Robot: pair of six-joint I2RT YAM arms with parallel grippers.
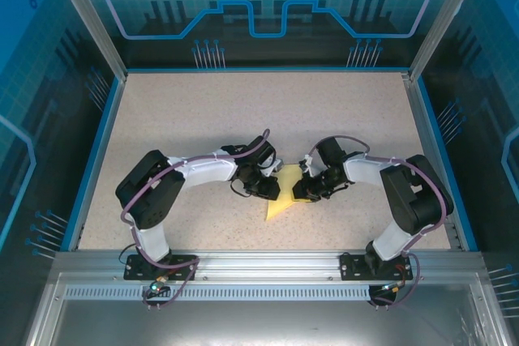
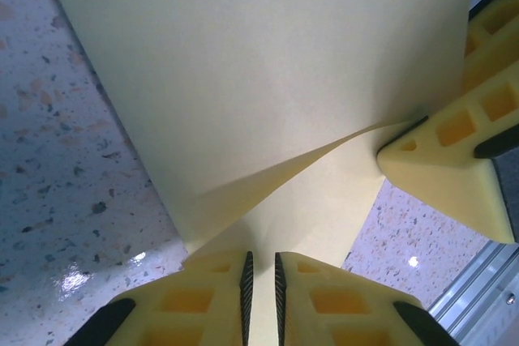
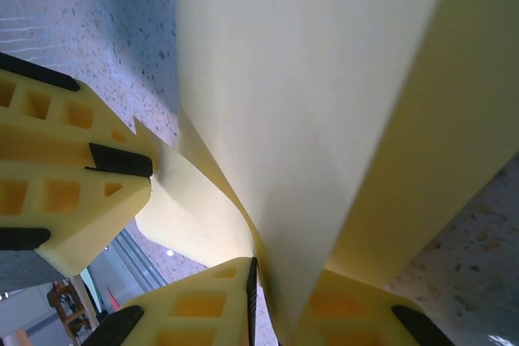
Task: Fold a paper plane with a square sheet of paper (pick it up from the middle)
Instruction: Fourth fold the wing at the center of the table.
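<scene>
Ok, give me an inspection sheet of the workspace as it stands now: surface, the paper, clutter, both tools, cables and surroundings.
surface: speckled beige table top, flat, with a blue border.
job's things: pale-yellow paper sheet, partly folded, between the two tools, one corner pointing toward the arm bases.
clutter: nothing seen.
tools: left tool slightly open at the sheet's edge; right tool slightly open around the sheet from the opposite side; their tips are close together.
cables: purple cables run along both arms, off the paper.
surroundings: blue printed enclosure walls; metal rail at the near edge.
</scene>
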